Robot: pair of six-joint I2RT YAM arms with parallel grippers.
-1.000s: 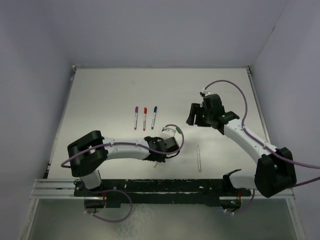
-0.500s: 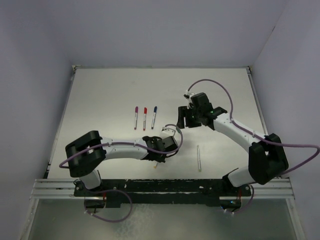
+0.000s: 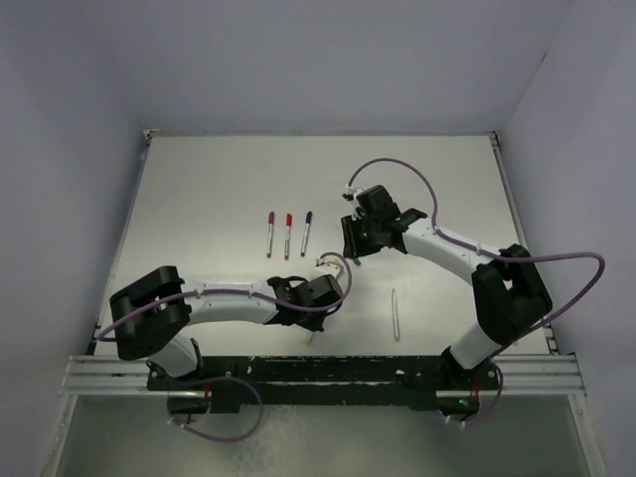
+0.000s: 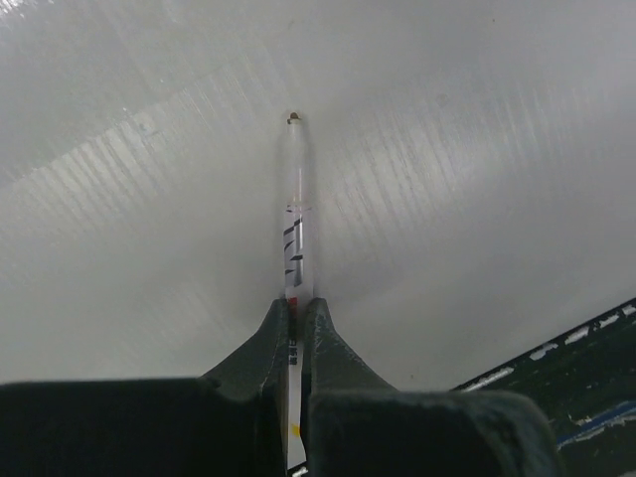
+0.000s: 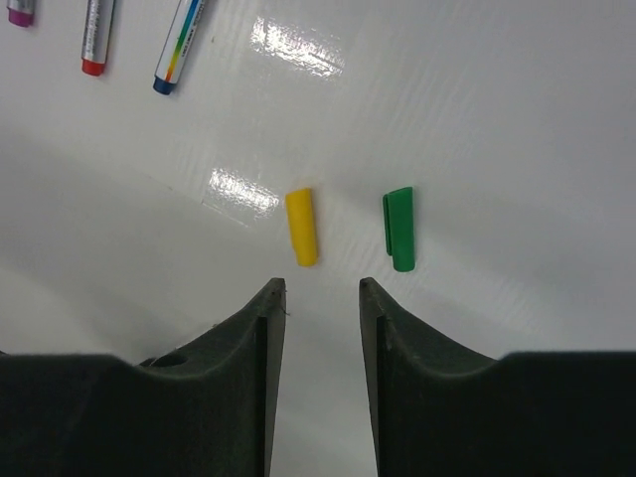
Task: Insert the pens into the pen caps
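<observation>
My left gripper is shut on a thin silvery pen, which sticks out ahead of the fingers with its small dark tip just above the table; the pen's end shows in the top view. My right gripper is open and empty. It hangs just short of a yellow cap and a green cap lying side by side, nearer the yellow one. In the top view the green cap shows just below the right gripper. Another bare pen lies at the near right.
Three capped pens lie side by side at the middle left: purple, red and blue. Their rear ends show at the top left of the right wrist view. The black rail runs along the near edge.
My right gripper has swung left and towards the middle, ending over the yellow and green caps. My left arm has shifted slightly, still holding the pen.
</observation>
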